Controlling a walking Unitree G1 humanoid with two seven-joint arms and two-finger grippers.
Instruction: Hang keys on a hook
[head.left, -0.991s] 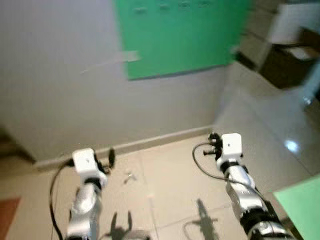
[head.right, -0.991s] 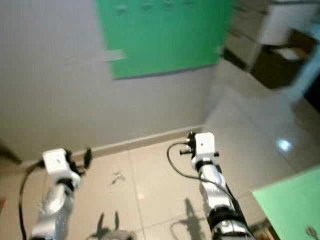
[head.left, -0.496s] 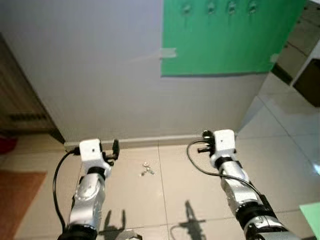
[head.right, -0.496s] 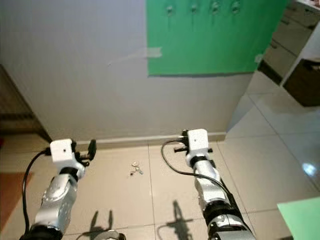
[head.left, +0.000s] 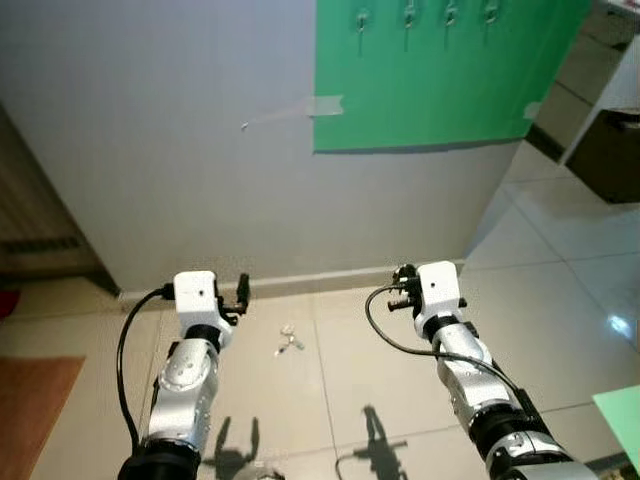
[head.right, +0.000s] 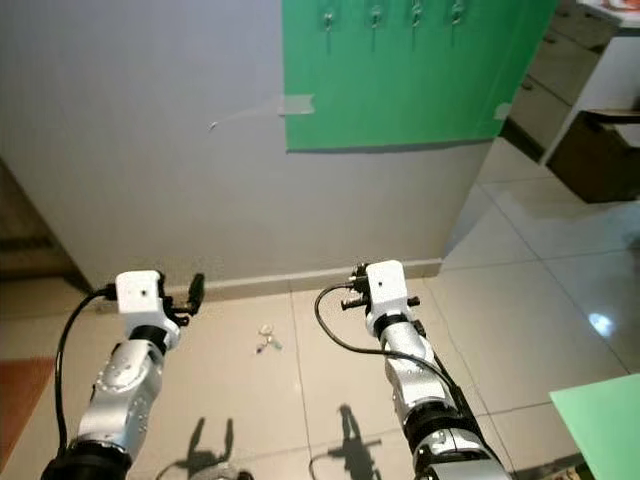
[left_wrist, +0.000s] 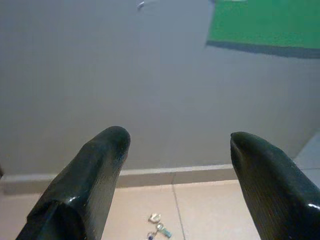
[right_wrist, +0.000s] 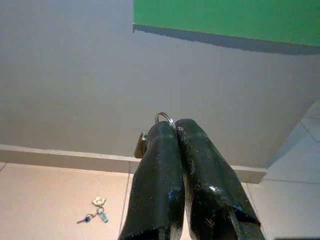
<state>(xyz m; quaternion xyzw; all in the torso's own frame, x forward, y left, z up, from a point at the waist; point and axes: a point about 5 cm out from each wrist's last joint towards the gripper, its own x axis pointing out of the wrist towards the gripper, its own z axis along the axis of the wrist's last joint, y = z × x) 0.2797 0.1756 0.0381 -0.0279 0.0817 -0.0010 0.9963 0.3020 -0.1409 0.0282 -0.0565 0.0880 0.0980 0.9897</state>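
A green board (head.left: 430, 80) with several metal hooks (head.left: 407, 14) along its top is fixed high on the grey wall ahead. My right gripper (right_wrist: 171, 125) is shut on a set of keys; the key ring (right_wrist: 164, 117) pokes out past its fingertips. It is held low before me (head.left: 402, 273), well below the board. Another small bunch of keys (head.left: 289, 341) lies on the tiled floor between my arms, near the skirting. My left gripper (left_wrist: 175, 142) is open and holds nothing, level with the right one and left of the floor keys.
A strip of tape (head.left: 325, 105) sticks to the wall at the board's left edge. Dark furniture (head.left: 608, 150) stands at the right, a wooden piece (head.left: 35, 235) at the left. An orange mat (head.left: 28, 405) lies at lower left, a green sheet (head.left: 622, 412) at lower right.
The camera has swung from a blurred, tilted view to face the wall squarely; the hooks now show at the top. Both arms have moved, and the floor keys lie where they were.
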